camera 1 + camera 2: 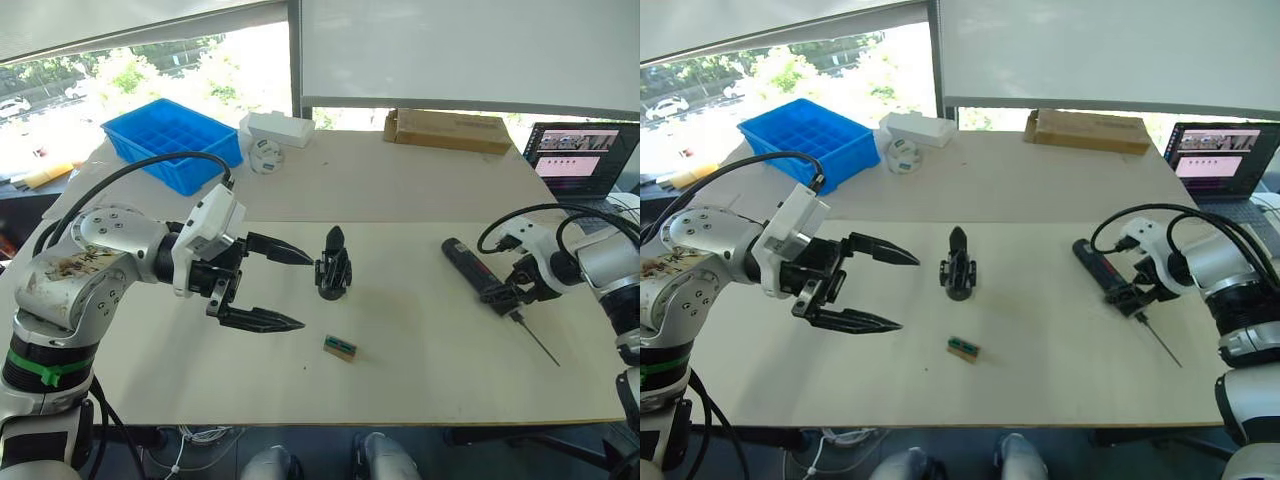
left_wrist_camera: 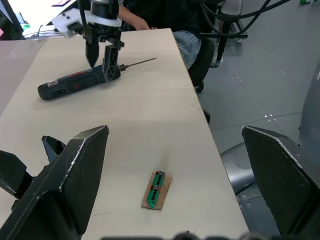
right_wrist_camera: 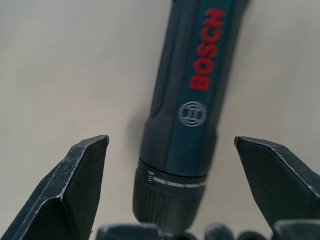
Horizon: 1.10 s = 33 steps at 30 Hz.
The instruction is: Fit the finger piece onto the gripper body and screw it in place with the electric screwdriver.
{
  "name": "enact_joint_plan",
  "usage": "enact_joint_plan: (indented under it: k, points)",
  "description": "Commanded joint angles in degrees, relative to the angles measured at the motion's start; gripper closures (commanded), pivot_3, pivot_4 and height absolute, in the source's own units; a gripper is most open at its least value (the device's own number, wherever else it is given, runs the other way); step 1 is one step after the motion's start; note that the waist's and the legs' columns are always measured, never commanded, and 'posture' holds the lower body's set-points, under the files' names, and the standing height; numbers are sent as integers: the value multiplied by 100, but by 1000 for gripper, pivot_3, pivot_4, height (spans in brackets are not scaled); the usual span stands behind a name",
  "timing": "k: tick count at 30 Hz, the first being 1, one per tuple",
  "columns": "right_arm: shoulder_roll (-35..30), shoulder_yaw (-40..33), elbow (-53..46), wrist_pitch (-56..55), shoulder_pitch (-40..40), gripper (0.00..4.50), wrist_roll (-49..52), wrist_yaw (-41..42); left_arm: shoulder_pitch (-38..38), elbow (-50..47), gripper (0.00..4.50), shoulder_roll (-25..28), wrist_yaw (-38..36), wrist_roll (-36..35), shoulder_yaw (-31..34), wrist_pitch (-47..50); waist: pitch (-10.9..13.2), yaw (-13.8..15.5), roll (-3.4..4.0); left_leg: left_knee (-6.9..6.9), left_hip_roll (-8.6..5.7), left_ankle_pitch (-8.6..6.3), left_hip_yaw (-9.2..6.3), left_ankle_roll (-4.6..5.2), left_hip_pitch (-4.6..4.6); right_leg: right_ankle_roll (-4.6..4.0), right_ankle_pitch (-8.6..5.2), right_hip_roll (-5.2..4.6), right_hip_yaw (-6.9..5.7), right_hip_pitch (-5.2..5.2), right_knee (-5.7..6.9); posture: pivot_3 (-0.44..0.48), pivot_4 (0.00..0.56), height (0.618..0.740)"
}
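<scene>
Right wrist view has our right gripper (image 3: 175,195) spread wide, one black finger on each side of the electric screwdriver (image 3: 192,95), straddling the collar end of its barrel without yet pinching it. From the head camera the tool lies flat on the table (image 1: 420,390), its thin bit pointing towards the near right edge, and our fingers sit low over the end nearest that bit.

We judge the step in hand to be picking up the driver. To do it well we would come down squarely over the barrel so that both fingers meet its sides evenly; it is round and could roll or twist out under an off-centre squeeze. Gripping this close to the collar leaves most of the body hanging behind, so a firm clamp matters before any lift.

Our left gripper (image 1: 268,287) also stands open, hovering just beside the gripper body (image 1: 333,266), which sits upright near the middle of the table with its pointed finger up. Whether the finger piece is already seated on it we cannot tell from here; no loose black wedge lies on the table. The small green block (image 1: 341,348) rests nearer the front edge, apart from both.

Once the driver is up, steadying the body with the left fingers should keep it from tipping or turning under the bit.
</scene>
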Motion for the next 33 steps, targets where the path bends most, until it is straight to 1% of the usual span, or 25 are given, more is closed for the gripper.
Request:
enact_joint_plan:
  k: [1, 4, 6, 7, 8, 9, 10, 11, 12, 14, 16, 17, 19, 20, 21, 22, 23, 25, 33]
  points:
    - [-115, 78, 152, -881, 90, 807, -283, 172, -127, -124, 0, 74, 83, -71, 15, -78, 0, 15, 0, 0, -1, 0, 0, 0, 0, -1, 1, -1, -1, 0, 0, 0, 150, 738]
    - [-61, -20, 209, -1391, 56, 1911, -367, 180, -84, -77, 0, 114, 66, 25, -43, -187, 0, 3, 1, 0, -3, 0, 0, 0, -1, 0, 0, 0, -6, 2, 0, 0, 150, 738]
    - [-72, -98, 57, -1836, -60, 2517, -361, 351, -37, -52, 0, 166, 19, 64, -72, -250, 2, -2, 3, -1, -3, 1, 0, -2, 1, -1, 0, 2, -6, 1, 0, 0, 150, 738]
    - [-91, -139, -180, -1840, -148, 2573, -246, 643, 4, -45, 0, 194, -48, 79, -95, -317, 6, -5, 10, 0, -2, 1, 0, -3, 1, -1, 0, 2, -6, 1, 1, 0, 150, 738]
    - [-209, -96, -581, -1948, -138, 2573, -138, 1109, 64, -69, 0, 241, -125, 89, -141, -349, 14, -14, 21, 0, -2, 2, 1, -4, 1, -1, 0, 2, -6, 0, 2, 0, 150, 738]
    - [-361, -35, -940, -2239, -49, 2573, -92, 1535, 140, -107, 0, 298, -214, 109, -180, -419, 27, -28, 38, 0, -2, 2, 3, -4, 2, -1, 0, 3, -5, -1, 4, 0, 150, 738]
    - [-460, 4, -1156, -2440, 23, 2573, -85, 1810, 184, -124, 0, 335, -269, 125, -214, -473, 41, -34, 60, 0, -2, 2, 4, -5, 4, -1, 0, 4, -4, -2, 5, 0, 150, 738]
    - [-569, 58, -1289, -2846, 172, 2573, -185, 1906, 221, -148, 0, 362, -332, 150, -243, -558, 45, -33, 67, 0, -2, 3, 5, -5, 5, -1, 0, 6, -3, -3, 7, 0, 150, 738]
    - [-628, 83, -1326, -3128, 292, 2573, -305, 1873, 229, -152, 0, 370, -367, 174, -271, -627, 45, -18, 68, 0, -2, 3, 5, -5, 7, -1, 0, 7, -3, -4, 8, 0, 150, 738]
    - [-627, 91, -1238, -3967, 592, 2573, -621, 1368, 182, -123, 0, 331, -379, 143, -312, -668, 46, 19, 57, -1, 2, 3, 3, -8, 10, -4, -5, 12, -6, 2, 8, 0, 150, 738]
    - [-584, 92, -1048, -4623, 802, 2573, -822, 1103, 122, -86, 0, 274, -346, 122, -348, -674, 47, 60, 54, 1, -2, 3, 3, -8, 10, 9, -13, 3, -7, 7, 7, 0, 150, 738]
    - [-574, 71, -983, -4679, 838, 2573, -877, 1095, 138, -83, 0, 280, -373, 149, -367, -733, 48, 65, 54, 1, -8, 3, 6, -8, 9, 15, -16, -4, -5, 6, 8, 0, 150, 738]
    - [-564, 7, -969, -4340, 825, 2573, -926, 1215, 185, -76, 0, 304, -422, 204, -390, -846, 47, 35, 53, 0, -11, 3, 12, -7, 12, 15, -15, -5, -6, 4, 10, 0, 150, 738]
    - [-565, -16, -978, -4181, 807, 1523, -939, 1283, 206, -68, 0, 317, -438, 225, -398, -896, 48, 20, 53, 1, -9, 3, 11, -7, 16, 13, -14, -2, -5, 9, 9, 0, 150, 738]
    - [-596, -24, -1052, -4045, 803, 1305, -958, 1387, 224, -55, 0, 331, -452, 222, -394, -922, 48, 14, 53, 0, -8, 3, 9, -7, 14, 5, -10, -2, -6, 8, 9, 0, 150, 738]
    - [-625, -20, -1110, -3973, 803, 950, -991, 1464, 235, -41, 0, 339, -463, 223, -394, -943, 48, 14, 53, 0, -7, 3, 10, -8, 16, -5, -4, 1, -6, 7, 13, 0, 150, 738]
    - [-654, -5, -1203, -3884, 813, 487, -1053, 1520, 245, -32, 0, 336, -472, 234, -407, -965, 48, 12, 53, 1, -4, 4, 9, -8, 17, -8, -4, 5, -5, 7, 15, 0, 150, 738]
    - [-664, 32, -1325, -3749, 811, 12, -1169, 1600, 255, -30, 0, 325, -482, 257, -451, -1007, 48, 2, 53, 1, -2, 4, 11, -8, 18, -8, -6, 6, -3, 6, 17, 0, 150, 738]
    - [-213, 153, -1369, -3084, 675, 12, -1498, 1668, 305, -63, 0, 255, -476, 443, -640, -1220, 48, -3, 53, 1, 0, 4, 13, -8, 20, -5, -8, 8, 1, 6, 18, 0, 150, 738]
